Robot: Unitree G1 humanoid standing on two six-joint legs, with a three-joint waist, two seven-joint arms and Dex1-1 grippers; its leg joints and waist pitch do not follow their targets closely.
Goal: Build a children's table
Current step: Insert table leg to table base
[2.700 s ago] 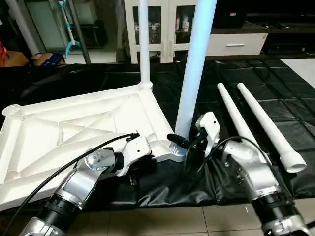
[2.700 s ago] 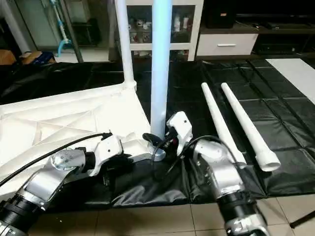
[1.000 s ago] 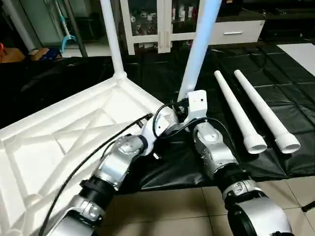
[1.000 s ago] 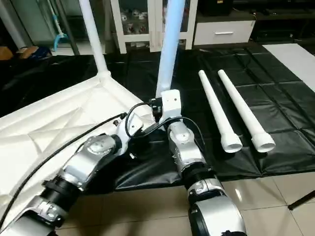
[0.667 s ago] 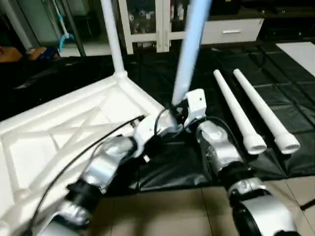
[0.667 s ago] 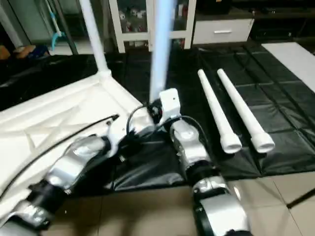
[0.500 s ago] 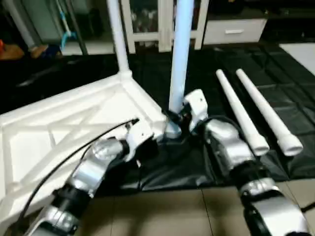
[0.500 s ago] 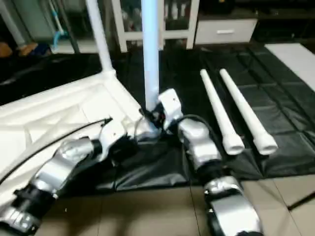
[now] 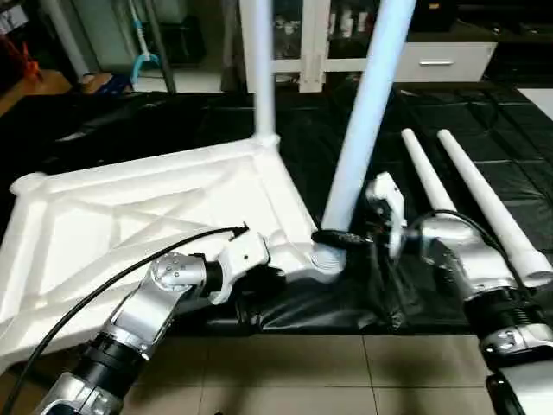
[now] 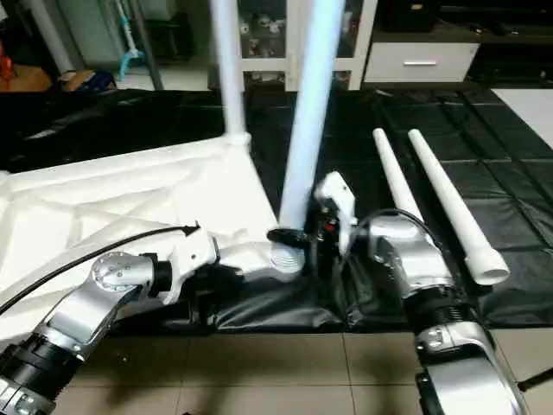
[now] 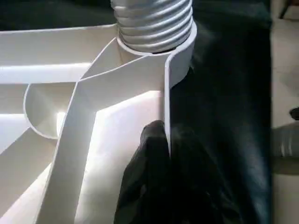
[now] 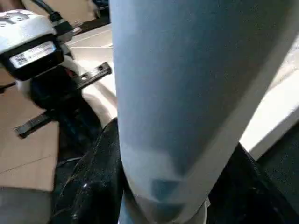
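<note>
The long white tapered tubular plastic leg (image 9: pixel 367 121) stands nearly upright, tilted slightly, its ribbed foot in the near corner socket of the white ribbed square tabletop (image 9: pixel 130 216). The right pincer (image 9: pixel 341 237) clasps its base; the left pincer (image 11: pixel 161 154) pinches the tabletop's rim beside that socket.

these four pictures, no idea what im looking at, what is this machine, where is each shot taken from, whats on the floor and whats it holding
It is a humanoid robot with two silver arms, building a children's table. The two wide pictures come from cameras on its head, looking down; the two close-ups come from cameras on its wrists.

On the black mat lies the white tabletop, upside down. One leg already stands in its far corner. The right gripper is closed around a second leg near its base, where its ribbed end sits in the near corner socket. The left gripper pinches the tabletop's edge beside it. Two spare legs lie on the mat to the right.
</note>
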